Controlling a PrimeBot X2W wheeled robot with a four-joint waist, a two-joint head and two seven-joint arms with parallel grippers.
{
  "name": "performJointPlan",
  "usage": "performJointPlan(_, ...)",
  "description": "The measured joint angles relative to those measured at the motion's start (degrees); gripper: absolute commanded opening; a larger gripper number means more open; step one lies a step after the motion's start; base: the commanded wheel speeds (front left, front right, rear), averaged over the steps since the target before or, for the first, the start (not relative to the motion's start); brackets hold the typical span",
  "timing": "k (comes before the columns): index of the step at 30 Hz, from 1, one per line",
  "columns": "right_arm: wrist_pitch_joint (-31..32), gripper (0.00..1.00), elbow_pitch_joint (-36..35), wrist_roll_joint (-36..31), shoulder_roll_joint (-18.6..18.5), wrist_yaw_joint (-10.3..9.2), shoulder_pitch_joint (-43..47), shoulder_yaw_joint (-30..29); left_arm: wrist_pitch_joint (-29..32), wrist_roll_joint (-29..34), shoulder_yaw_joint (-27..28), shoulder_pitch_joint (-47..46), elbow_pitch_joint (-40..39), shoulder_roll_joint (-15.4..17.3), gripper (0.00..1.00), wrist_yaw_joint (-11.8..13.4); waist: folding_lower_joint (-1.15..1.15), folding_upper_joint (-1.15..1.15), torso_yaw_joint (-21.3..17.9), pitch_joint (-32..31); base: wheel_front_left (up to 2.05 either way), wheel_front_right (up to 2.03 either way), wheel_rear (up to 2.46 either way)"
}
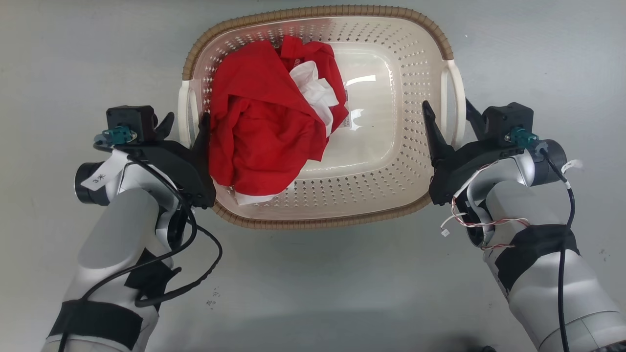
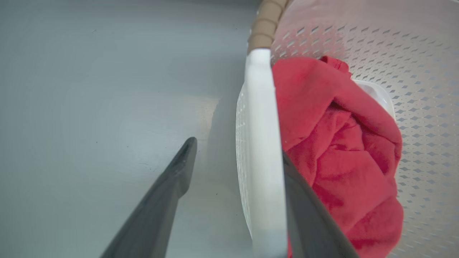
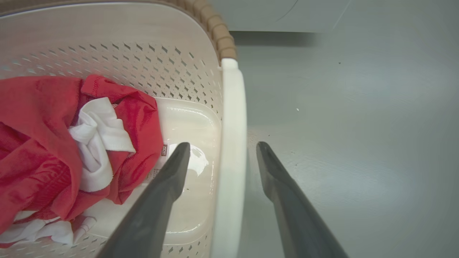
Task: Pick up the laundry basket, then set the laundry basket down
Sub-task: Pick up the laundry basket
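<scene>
Cream-white perforated plastic laundry basket [image 1: 313, 200] looks unlifted mid-frame; left tool [image 1: 187, 120] and right tool [image 1: 446, 105] straddle its handles [image 1: 459, 98], both released.

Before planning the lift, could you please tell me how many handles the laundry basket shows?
2: the left handle of the laundry basket, straddled by the open left gripper; the right handle, straddled by the open right gripper.

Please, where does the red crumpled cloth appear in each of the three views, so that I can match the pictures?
Head view: the red crumpled cloth lies in the left half of the cream-white perforated plastic laundry basket.
Left wrist view: right of centre, inside the basket wall.
Right wrist view: at the left side.
Shared landmark: the brown woven-look rim trim.
</scene>
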Motion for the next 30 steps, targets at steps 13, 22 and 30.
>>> performJointPlan(13,0.2,0.00,6.0,1.9,1.2,1.90,-1.9,0.3,-0.5,-0.4,-0.4,-2.2,5.5,-1.6,0.00,-0.9,0.00,0.00,0.3,-0.8,0.00,0.00,0.00)
performJointPlan(22,-0.1,0.00,10.4,2.6,1.7,2.89,-1.7,0.8,-0.6,-0.5,-0.6,-2.0,10.3,-2.7,0.00,-1.4,0.00,0.00,0.2,-4.2,0.00,0.00,0.00)
performJointPlan(30,0.0,0.00,12.9,5.3,2.2,3.47,0.8,2.0,0.0,-0.9,-0.8,-0.5,14.1,-3.6,0.00,-2.2,0.00,0.00,0.0,-9.1,0.00,0.00,0.00)
